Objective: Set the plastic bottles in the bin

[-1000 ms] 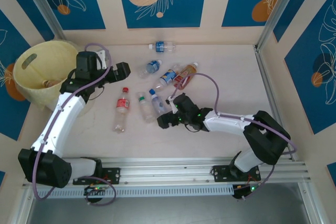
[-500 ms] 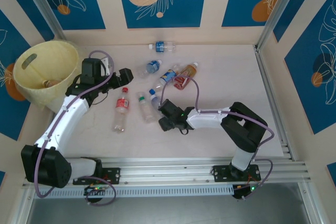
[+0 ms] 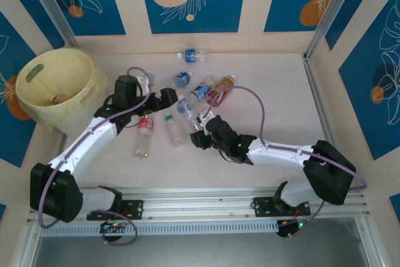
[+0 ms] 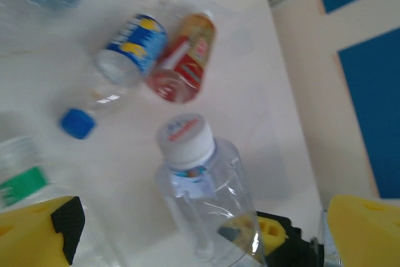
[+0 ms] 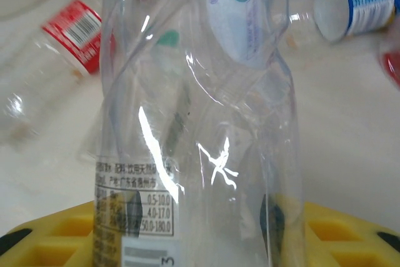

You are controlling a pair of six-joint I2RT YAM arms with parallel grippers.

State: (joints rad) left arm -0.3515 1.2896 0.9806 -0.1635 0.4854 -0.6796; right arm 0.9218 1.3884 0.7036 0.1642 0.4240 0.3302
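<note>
One white-capped bottle (image 4: pixel 199 179), tilted cap-up over the desk (image 3: pixel 281 85), is pinched low by the right gripper (image 5: pixel 200 236). The left gripper (image 3: pixel 165 99) hangs spread wide just beside it. This is likely a handover: left should close firmly before right lets go, as the bin (image 3: pixel 50 115) stands far left.

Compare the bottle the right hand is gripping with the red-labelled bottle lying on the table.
The gripped bottle is clamped in the right hand; the red-labelled bottle lies flat on the table with nothing holding it. The gripped bottle has a white cap and a pale label near its neck; the red-labelled bottle has a red cap and a red band. The gripped bottle's wall looks creased. Both are small, clear plastic and look empty.
</note>
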